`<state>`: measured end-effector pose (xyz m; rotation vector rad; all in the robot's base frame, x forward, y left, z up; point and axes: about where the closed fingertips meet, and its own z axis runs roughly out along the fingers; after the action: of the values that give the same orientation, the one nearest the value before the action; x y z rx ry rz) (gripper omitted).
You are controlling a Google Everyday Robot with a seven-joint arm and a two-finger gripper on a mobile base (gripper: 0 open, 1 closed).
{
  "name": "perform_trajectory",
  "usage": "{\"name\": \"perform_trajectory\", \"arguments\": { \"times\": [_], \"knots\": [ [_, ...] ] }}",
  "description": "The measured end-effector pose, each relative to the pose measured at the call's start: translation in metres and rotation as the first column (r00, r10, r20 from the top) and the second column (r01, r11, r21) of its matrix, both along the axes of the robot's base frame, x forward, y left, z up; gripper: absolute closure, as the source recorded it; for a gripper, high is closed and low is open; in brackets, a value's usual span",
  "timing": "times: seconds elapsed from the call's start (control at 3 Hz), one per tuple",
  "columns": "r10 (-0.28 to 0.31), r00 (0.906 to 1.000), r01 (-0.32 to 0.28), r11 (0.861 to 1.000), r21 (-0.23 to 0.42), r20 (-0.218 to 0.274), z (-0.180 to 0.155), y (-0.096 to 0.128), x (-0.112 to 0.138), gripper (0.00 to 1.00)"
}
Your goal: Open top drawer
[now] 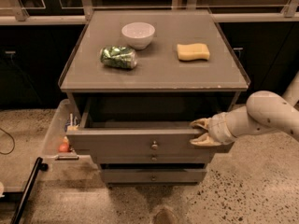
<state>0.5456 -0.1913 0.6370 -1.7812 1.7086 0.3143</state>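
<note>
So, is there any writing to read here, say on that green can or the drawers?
No text can be read.
The green can: shiny print, any lettering too blurred to read.
The bowl, sponge and top drawer front: plain.
The gripper, at the drawer's right front edge: no marking seen.
</note>
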Motion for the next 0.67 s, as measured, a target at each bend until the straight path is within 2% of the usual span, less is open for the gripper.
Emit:
{"name": "perform_trajectory", "arguments": {
  "times": [0.33,0.67],
  "knots": [
    [0.0,1.0,0.0,1.0,0.0,0.0,0.0036,0.0001,-0.0003,1.0],
    [0.001,1.0,-0.001,1.0,0.0,0.0,0.0036,0.0002,-0.0003,0.81]
  ]
}}
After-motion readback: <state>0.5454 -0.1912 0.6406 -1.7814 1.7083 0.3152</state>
